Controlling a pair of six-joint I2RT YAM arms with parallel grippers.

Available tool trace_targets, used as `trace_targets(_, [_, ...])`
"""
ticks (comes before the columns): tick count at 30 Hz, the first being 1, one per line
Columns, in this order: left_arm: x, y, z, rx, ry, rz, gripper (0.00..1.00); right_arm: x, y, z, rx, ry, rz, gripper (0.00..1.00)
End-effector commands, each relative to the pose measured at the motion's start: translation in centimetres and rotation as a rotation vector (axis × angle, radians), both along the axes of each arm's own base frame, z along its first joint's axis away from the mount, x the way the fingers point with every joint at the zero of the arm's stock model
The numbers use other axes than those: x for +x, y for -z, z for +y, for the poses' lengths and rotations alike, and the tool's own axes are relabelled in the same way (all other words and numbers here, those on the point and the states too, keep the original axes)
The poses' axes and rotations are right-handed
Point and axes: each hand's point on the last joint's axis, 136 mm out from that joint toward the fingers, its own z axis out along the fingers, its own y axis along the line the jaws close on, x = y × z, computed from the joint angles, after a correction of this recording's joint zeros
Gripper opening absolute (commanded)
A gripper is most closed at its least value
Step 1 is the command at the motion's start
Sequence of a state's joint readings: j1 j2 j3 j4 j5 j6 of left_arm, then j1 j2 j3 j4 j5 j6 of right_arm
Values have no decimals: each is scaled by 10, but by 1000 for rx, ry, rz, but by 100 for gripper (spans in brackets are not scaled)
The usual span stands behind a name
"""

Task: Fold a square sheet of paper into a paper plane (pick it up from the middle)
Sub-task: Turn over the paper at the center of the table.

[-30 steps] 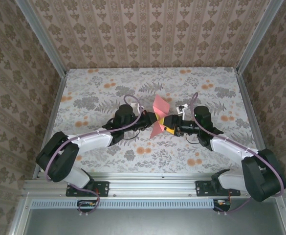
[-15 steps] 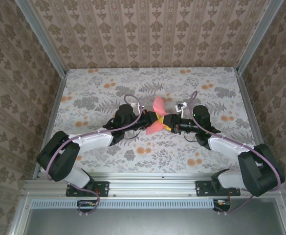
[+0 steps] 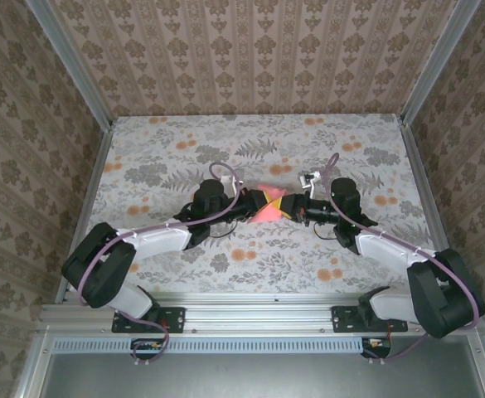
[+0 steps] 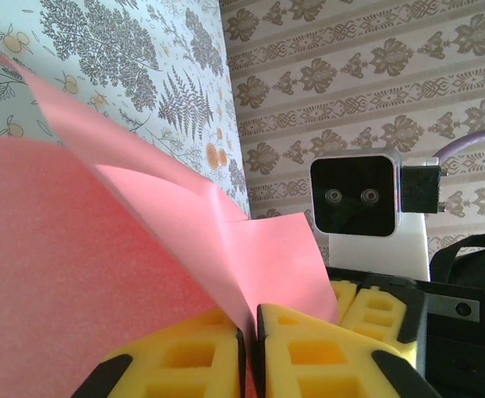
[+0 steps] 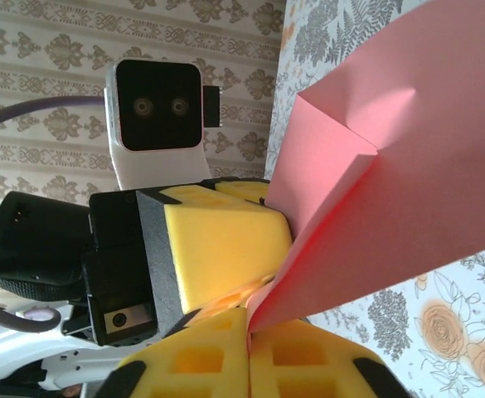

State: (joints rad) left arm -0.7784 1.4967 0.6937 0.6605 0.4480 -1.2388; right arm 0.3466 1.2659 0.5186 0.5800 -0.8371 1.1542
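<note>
Salmon-pink and partly creased, your thin square sheet of paper [image 3: 267, 206] is held over the middle of the floral worktop [image 3: 159, 157], with the left gripper [image 4: 250, 352] and right gripper [image 5: 249, 352] each clamped on it from opposite sides, probably to steady a fold.

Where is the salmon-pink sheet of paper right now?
Top view: the salmon-pink sheet of paper is at the middle of the floral table, pinched between the left gripper and the right gripper.
</note>
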Motion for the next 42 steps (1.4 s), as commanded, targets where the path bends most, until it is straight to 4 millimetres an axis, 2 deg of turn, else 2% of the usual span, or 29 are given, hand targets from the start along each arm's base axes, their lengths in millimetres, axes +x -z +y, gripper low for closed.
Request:
trace_targets(1, [0,-12,3,-31,-8,-19,15,-1,-5,-3,-14,8,-18,2])
trace_targets(7, [0,-18,4,-31,-4,-31,28,-5,2,-8,-97,6,-18,0])
trace_targets(14, [2,-21,8,-17,-5,-42,36,-7,11,-15,-170,8,-14,0])
trace_targets(18, [3,-23,12,8,-1,-56,48,-9,23,-24,-270,11,-4,0])
trace_targets(23, [0,-25,22,99,14,-88,60,-14,43,-50,-534,18,-6,0])
trace_targets(25, [-2,-26,25,142,33,-101,66,-16,54,-69,-694,27,0,0])
trace_targets(28, [-5,-29,29,170,52,-116,69,-19,66,-101,-922,39,18,0])
trace_targets(30, [-4,-30,33,179,49,-116,73,-20,67,-120,-1055,53,21,0])
trace_targets(34, [-4,-28,37,181,55,-109,75,-19,64,-157,-1357,85,22,0])
trace_targets(38, [-5,-24,43,198,55,-100,76,-15,57,-165,-1546,73,4,0])
trace_targets(42, [-6,-20,57,217,32,-87,76,-11,64,-160,-1692,30,15,2])
